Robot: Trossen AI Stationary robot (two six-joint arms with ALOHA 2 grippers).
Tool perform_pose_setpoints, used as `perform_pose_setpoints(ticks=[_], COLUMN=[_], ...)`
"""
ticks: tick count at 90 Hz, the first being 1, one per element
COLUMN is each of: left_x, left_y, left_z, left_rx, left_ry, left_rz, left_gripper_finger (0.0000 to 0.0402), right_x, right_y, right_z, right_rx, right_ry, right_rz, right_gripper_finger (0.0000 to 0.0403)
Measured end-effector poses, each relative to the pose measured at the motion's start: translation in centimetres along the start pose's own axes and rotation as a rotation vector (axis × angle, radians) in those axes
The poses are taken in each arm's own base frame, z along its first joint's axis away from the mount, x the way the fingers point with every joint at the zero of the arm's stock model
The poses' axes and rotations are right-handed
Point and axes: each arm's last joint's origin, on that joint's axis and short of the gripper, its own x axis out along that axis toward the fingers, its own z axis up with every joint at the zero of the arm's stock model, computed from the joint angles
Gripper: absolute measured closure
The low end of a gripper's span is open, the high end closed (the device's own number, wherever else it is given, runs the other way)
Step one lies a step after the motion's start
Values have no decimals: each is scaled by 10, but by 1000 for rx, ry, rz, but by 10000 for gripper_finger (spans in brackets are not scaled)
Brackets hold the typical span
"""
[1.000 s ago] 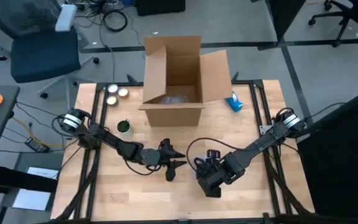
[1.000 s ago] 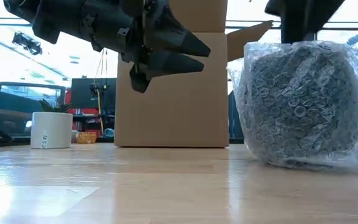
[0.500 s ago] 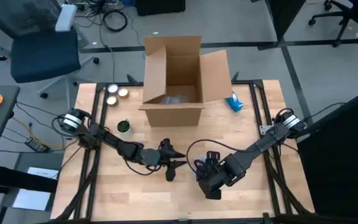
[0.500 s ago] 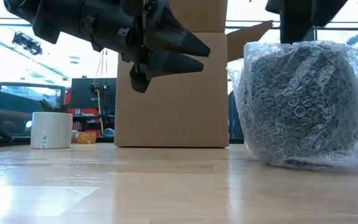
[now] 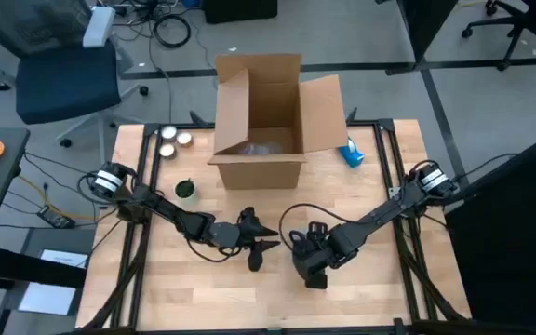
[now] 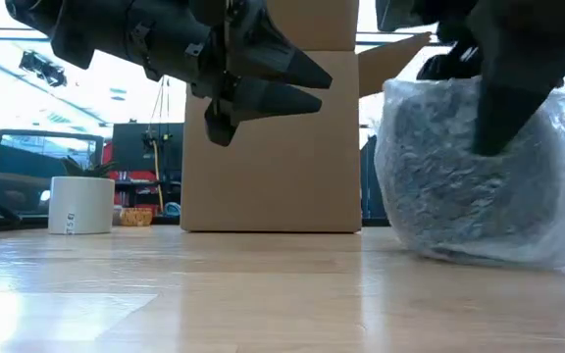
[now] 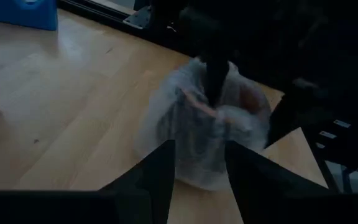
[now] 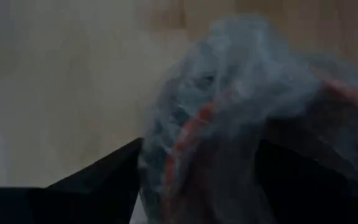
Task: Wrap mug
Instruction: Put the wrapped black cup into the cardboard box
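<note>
Bubble-wrapped mug on the table, near its front, with the right gripper spread around it, one finger down its near side. Left gripper hangs just beside it, prongs parted and empty. Only the high view reveals the cardboard box interior, holding a pale bundle.

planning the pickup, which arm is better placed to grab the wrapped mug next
Right. The right gripper is already down over the wrapped mug, fingers straddling it. The left gripper hangs open beside it, off the table.
</note>
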Motion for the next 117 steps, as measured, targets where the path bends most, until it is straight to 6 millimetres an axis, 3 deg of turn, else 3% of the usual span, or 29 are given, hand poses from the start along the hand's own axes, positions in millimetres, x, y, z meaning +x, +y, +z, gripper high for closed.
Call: perform_pose_setpoints(ticks=[23,83,102,117], left_x=[0,0,0,0], left_y=[0,0,0,0], left_z=[0,0,0,0], left_rx=[0,-1,-1,0], left_ry=[0,-1,-1,-1], left_rz=[0,0,0,0], left_gripper_finger=[275,275,275,275], right_x=[15,19,15,9], right_y=[-9,-7,-3,1], right_z=[-2,0,3,9], right_rx=[20,29,31,32], right_ry=[-25,-45,-57,-44], right_rz=[15,45,60,117], right_gripper_finger=[139,207,258,347])
